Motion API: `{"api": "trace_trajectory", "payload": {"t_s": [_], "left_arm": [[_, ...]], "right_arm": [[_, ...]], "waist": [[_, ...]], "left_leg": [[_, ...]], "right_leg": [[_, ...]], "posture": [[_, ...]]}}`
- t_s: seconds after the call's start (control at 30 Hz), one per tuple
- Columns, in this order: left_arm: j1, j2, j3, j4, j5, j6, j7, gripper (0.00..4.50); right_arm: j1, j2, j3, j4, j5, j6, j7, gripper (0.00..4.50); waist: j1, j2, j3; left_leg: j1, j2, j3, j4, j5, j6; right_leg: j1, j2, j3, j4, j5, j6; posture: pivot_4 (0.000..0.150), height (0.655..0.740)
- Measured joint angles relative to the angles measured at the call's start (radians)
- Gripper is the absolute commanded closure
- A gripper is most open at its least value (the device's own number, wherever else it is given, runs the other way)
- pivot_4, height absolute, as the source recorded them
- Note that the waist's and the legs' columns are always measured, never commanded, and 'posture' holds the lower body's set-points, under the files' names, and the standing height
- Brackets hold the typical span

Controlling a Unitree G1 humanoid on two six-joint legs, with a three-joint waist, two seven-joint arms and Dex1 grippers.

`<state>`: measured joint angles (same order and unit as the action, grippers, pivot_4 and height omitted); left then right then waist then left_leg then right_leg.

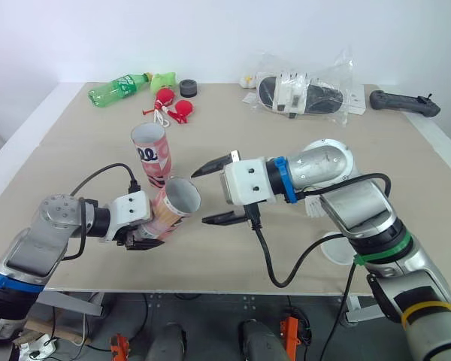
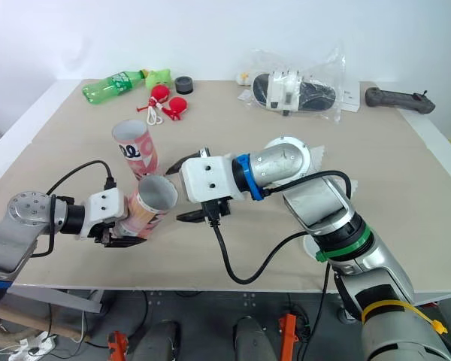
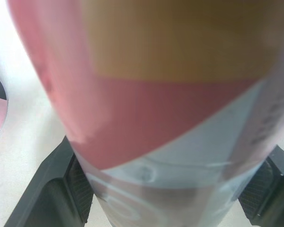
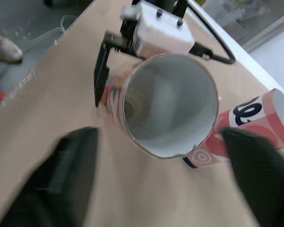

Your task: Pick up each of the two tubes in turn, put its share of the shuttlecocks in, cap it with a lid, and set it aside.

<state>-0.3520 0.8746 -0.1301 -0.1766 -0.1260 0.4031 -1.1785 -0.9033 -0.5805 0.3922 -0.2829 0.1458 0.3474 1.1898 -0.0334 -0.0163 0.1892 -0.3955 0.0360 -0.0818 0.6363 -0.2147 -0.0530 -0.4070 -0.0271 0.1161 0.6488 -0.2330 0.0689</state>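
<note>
- Left gripper [image 1: 145,241] clamps a tilted tube [image 1: 173,207], mouth open rightward.
- Right gripper [image 1: 201,196], fingers apart, faces that mouth.
- Second tube [image 1: 150,154] stands just beyond.

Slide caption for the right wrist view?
Open right gripper faces the mouth of the tube clamped in the left gripper, with the second tube on the table beyond.

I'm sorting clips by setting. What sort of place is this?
Probably a robotics lab or test room: a plain work table against a bare white wall, a black handheld controller lying on it, and mixed props such as a green plastic bottle.
</note>
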Motion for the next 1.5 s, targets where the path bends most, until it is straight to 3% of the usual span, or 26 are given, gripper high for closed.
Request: {"api": "trace_trajectory", "payload": {"t_s": [0.13, 0.27, 0.57, 0.83, 1.2, 1.37, 1.5], "left_arm": [[0.001, -0.011, 0.0, -0.006, -0.002, 0.016, 0.012, 1.25], [0.005, -0.011, 0.002, -0.011, -0.003, 0.019, 0.014, 1.25], [0.004, -0.011, 0.004, -0.002, -0.008, 0.015, 0.013, 1.25], [0.003, -0.014, 0.004, 0.009, -0.01, 0.007, 0.011, 1.25], [0.017, -0.015, 0.016, -0.002, -0.011, 0.01, 0.014, 1.25], [0.022, -0.016, 0.02, -0.006, -0.011, 0.013, 0.019, 1.25], [0.023, -0.016, 0.02, -0.007, -0.01, 0.013, 0.02, 1.25]], "right_arm": [[0.081, -0.011, -0.129, -0.079, 0.102, 0.153, -0.064, 0.03], [0.226, -0.019, -0.249, -0.108, 0.105, 0.323, -0.249, 0.03], [0.406, 0.19, -0.226, -0.113, -0.018, 0.483, -0.66, 0.03], [0.45, 0.319, -0.186, 0.131, -0.132, 0.382, -0.868, 0.03], [0.288, 0.43, -0.195, 0.391, -0.161, 0.198, -0.935, 0.03], [0.276, 0.436, -0.2, 0.446, -0.183, 0.191, -0.963, 2.12], [0.274, 0.437, -0.204, 0.465, -0.19, 0.184, -0.976, 4.16]], "waist": [[0.008, -0.001, 0.0], [0.01, 0.0, -0.001], [0.009, 0.001, -0.001], [0.008, 0.0, -0.001], [0.003, 0.001, -0.001], [0.002, 0.001, -0.001], [0.001, 0.001, -0.001]], "left_leg": [[0.0, 0.0, 0.0, 0.0, 0.0, 0.0], [0.0, -0.001, 0.0, 0.0, 0.0, 0.0], [-0.001, -0.001, 0.0, -0.001, 0.0, 0.001], [-0.001, -0.001, 0.0, -0.001, 0.001, 0.0], [-0.001, -0.001, 0.0, -0.001, 0.001, 0.001], [-0.001, -0.001, 0.0, -0.002, 0.001, 0.001], [-0.001, -0.001, 0.0, -0.002, 0.001, 0.001]], "right_leg": [[0.001, 0.0, 0.0, 0.0, 0.0, 0.0], [0.0, -0.001, 0.0, 0.0, 0.0, 0.0], [-0.001, -0.001, 0.0, 0.0, 0.0, 0.0], [-0.001, -0.001, 0.0, 0.0, 0.0, 0.0], [-0.001, -0.001, 0.0, 0.0, 0.0, 0.0], [-0.001, -0.001, 0.0, 0.0, 0.0, 0.0], [-0.001, -0.001, 0.0, 0.0, 0.0, 0.0]], "posture": [[0.15, 0.74], [0.15, 0.74], [0.15, 0.74], [0.15, 0.74], [0.15, 0.74], [0.15, 0.74], [0.15, 0.74]]}}
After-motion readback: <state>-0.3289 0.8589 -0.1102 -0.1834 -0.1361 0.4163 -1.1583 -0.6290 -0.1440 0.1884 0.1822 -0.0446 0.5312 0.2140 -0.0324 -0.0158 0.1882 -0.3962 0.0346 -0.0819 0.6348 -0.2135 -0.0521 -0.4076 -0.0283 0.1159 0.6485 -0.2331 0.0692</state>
